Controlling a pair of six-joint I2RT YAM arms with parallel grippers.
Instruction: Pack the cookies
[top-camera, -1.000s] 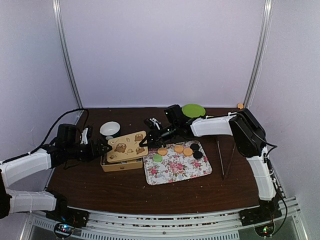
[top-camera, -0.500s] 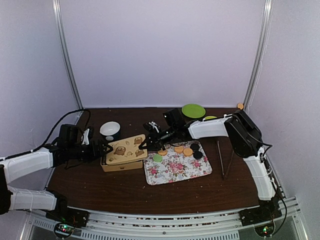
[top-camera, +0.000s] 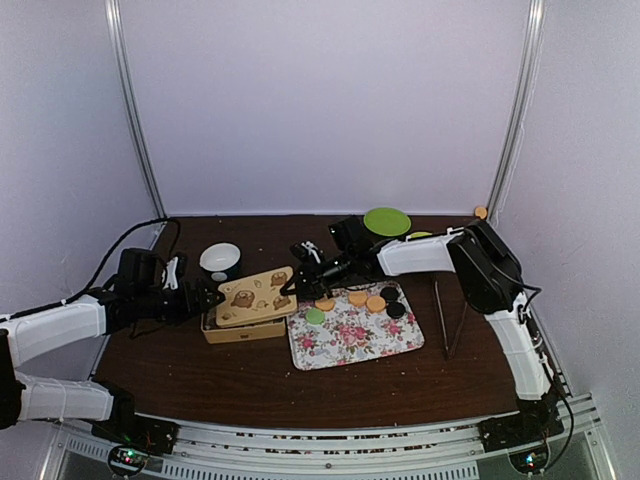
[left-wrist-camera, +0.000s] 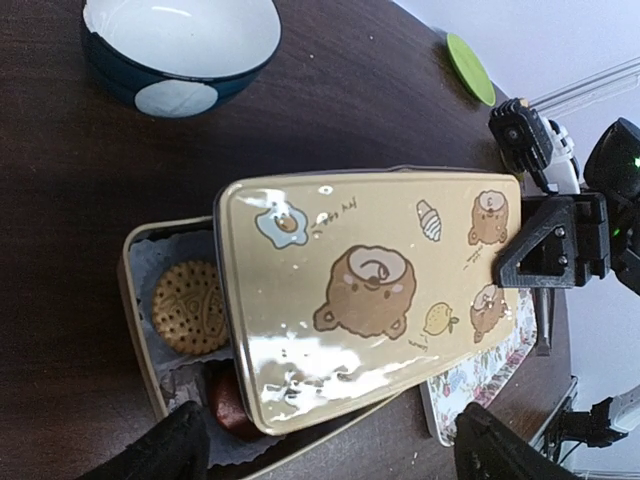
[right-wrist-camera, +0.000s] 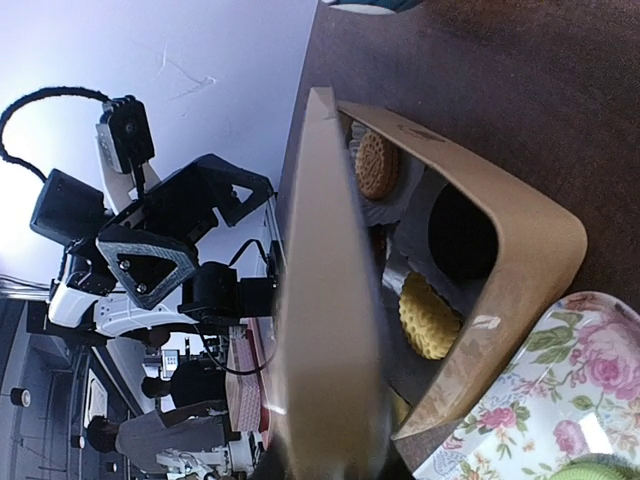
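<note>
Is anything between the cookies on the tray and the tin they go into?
Yes. The lid lies tilted over most of the tin, pinched at its edge by the right gripper. Only the end nearest the left gripper is uncovered. The cookies on the tray have no clear way in.

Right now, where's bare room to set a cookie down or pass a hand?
Free: near half of the floral tray, in front of the cookies; table strip between tin and near edge. Crowded: around the tilted lid, with both arms' jaws there.
</note>
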